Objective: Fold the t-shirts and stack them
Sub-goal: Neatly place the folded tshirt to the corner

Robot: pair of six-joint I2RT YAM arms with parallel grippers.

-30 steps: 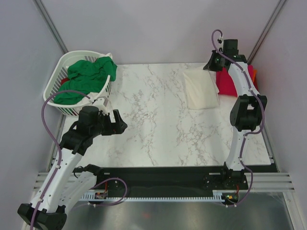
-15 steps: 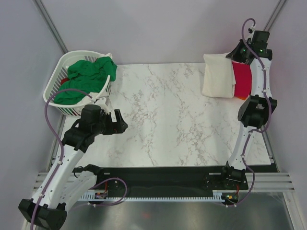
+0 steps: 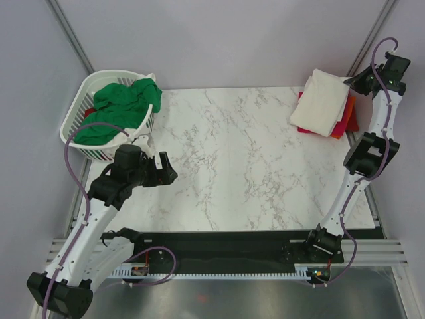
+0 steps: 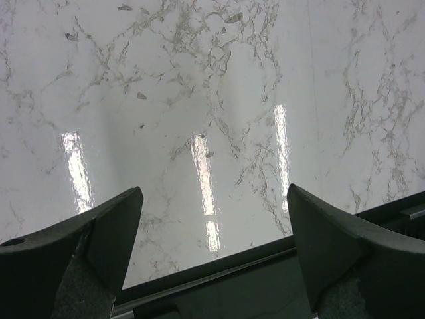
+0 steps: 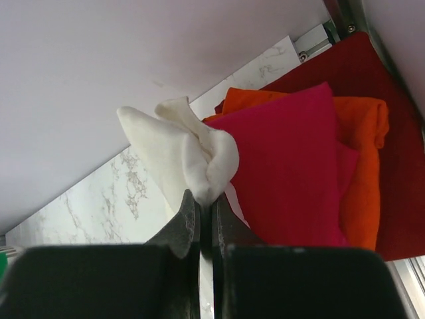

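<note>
Cream-white t-shirt [image 3: 323, 103], long axis diagonal, clamped in right pincer [image 5: 202, 199]; left pincer [image 4: 214, 194] apart.

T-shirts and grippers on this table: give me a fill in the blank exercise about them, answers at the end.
1. The folded t-shirt pinched in the right gripper is ___ in colour.
2. The crumpled t-shirt in the white laundry basket is ___.
3. The left gripper hangs over the marble table with its jaws ___.
4. In the stack, the crimson-pink t-shirt lies directly on the ___ one.

Missing words: cream-white; green; open; orange.
</note>
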